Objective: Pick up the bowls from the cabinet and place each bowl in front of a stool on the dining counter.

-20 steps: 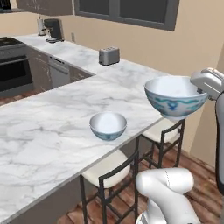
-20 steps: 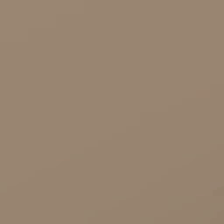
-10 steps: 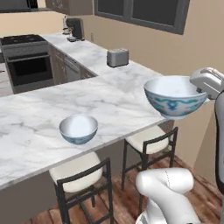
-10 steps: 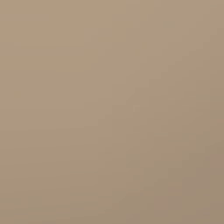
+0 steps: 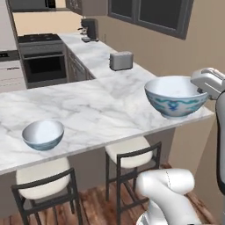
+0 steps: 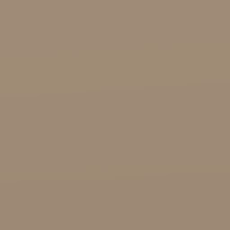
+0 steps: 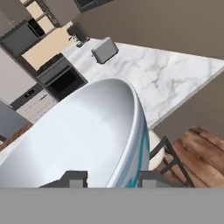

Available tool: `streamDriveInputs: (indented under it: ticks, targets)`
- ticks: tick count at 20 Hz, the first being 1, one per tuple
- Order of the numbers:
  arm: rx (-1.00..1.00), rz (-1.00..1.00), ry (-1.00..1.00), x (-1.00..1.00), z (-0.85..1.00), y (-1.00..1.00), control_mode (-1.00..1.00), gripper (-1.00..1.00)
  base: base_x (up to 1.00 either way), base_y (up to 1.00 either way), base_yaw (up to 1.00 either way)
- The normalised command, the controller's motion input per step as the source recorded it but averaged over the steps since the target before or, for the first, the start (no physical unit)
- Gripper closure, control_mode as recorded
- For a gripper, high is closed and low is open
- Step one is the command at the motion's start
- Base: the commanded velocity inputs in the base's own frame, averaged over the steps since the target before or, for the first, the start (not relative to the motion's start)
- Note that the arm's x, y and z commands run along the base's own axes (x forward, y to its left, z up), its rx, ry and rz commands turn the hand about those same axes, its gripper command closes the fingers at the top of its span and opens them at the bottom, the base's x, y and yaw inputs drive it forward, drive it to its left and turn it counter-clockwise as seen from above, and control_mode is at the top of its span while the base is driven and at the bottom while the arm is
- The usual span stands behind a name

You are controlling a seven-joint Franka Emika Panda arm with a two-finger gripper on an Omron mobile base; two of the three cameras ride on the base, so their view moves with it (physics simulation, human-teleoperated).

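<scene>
While one bowl [image 5: 43,134] already sits on the dining counter [image 5: 105,105] right above the left stool [image 5: 41,176], the gripper [image 7: 111,178] has the second bowl [image 5: 176,96] pinched by its rim, jaws narrow, up over the counter's far right end. That's past the right stool [image 5: 129,151], with a toaster [image 5: 121,60] further back on the marble.

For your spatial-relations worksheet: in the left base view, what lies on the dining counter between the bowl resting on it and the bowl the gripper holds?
Nothing: bare marble dining counter runs from the resting bowl to the held bowl, seen in the left base view.
</scene>
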Motion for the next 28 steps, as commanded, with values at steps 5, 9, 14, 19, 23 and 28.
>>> streamDriveInputs:
  ticks: [5,9,14,19,23,28]
  targets:
    - [0.00,0.00,0.00,0.00,0.00,0.00,1.00,1.00,0.57,-0.75,0.34]
    - [0.00,0.00,0.00,0.00,0.00,0.00,1.00,1.00,0.96,-0.24,0.31]
    - [0.00,0.00,0.00,0.00,0.00,0.00,1.00,1.00,0.98,0.10,0.07]
    - [0.00,0.00,0.00,0.00,0.00,0.00,1.00,1.00,0.59,0.15,-0.01]
    - [0.00,0.00,0.00,0.00,0.00,0.00,1.00,1.00,0.38,0.18,-0.04]
    - [0.00,0.00,0.01,0.08,-0.07,0.08,-1.00,1.00,0.26,0.25,-0.01]
